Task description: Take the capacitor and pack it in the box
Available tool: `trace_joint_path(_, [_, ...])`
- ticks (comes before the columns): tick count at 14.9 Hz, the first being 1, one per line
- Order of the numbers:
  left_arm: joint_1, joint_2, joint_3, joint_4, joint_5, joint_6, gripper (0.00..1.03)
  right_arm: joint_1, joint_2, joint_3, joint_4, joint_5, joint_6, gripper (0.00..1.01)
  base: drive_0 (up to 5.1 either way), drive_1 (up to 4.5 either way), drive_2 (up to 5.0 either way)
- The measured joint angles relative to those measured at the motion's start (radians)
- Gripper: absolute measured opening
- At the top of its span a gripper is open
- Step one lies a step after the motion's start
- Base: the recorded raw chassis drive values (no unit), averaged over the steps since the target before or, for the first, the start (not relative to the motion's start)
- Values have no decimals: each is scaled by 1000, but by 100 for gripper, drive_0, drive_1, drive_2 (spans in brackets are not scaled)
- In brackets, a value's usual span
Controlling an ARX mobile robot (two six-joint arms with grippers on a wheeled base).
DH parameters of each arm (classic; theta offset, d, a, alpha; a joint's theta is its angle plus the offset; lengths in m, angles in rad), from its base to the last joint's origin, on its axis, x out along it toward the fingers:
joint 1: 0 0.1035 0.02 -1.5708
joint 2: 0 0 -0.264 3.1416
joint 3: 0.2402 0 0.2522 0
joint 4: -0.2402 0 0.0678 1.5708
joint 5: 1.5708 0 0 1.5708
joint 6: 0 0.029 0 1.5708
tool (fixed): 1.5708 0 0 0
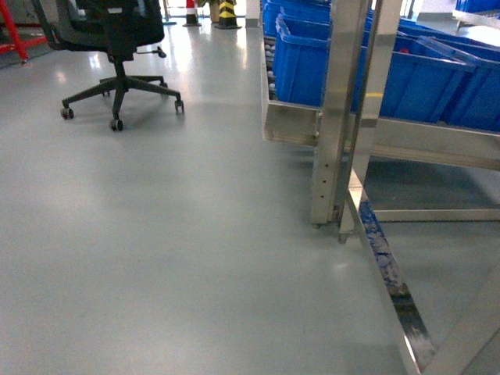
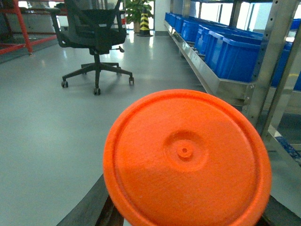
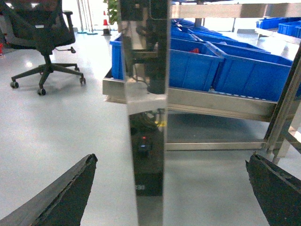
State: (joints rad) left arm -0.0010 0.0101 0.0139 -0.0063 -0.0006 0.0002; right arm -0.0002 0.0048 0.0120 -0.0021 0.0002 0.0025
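Note:
An orange round capacitor (image 2: 187,160) fills the lower part of the left wrist view, its flat end with a small centre nub facing the camera. My left gripper (image 2: 188,219) is shut on it. Only dark bits of its fingers (image 2: 96,207) show under the disc's edges. My right gripper (image 3: 171,159) is open and holds nothing, its dark fingertips (image 3: 75,188) spread wide above the grey floor. A steel post (image 3: 146,94) stands in line with the gap. The box is out of view. Neither gripper shows in the head view.
A steel rack (image 1: 344,117) with large blue bins (image 1: 406,70) stands on the right, and its lower rail (image 1: 391,281) runs along the floor. A black office chair (image 1: 117,47) stands at the back left. A striped cone (image 1: 226,12) is far behind.

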Motion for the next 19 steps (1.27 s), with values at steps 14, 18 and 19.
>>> trace_joint_path(14, [0, 0, 0, -2, -2, 0, 44, 0, 0, 0, 0, 0, 0, 98, -496, 245, 245])
trace_joint_path(18, [0, 0, 0, 1, 1, 0, 44, 0, 0, 0, -3, 0, 0, 98, -498, 243, 243])
trace_joint_path(19, [0, 0, 0, -1, 0, 0, 44, 0, 0, 0, -2, 0, 0, 98, -504, 237, 237])
